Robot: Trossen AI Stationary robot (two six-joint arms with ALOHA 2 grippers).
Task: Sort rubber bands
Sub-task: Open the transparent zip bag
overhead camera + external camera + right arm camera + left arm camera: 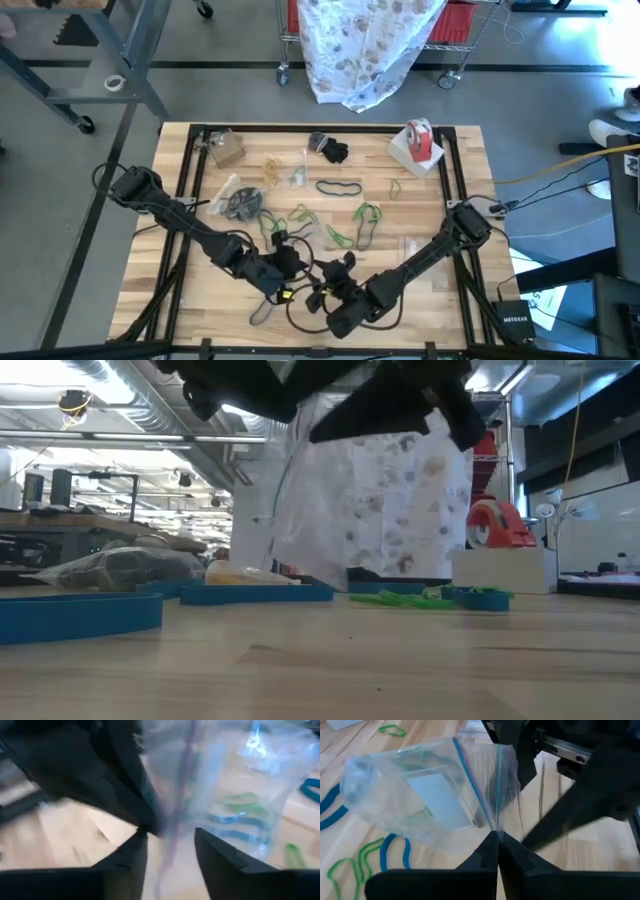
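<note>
The sorting looks barely begun: most rubber bands (300, 216) lie loose on the desk (430, 290), while the left pincer (496, 840) pinches a clear bag (430, 795) shut-tight and the right pincer (167, 840) stands open around its edge.

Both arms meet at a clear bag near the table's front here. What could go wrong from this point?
The left gripper pinches only the clear bag's thin edge, so the film could slip free. The right gripper stands open around the other side of the bag's mouth; closing off-line might miss it or crumple it. The two grippers sit very close, so the fingers could bump.
</note>
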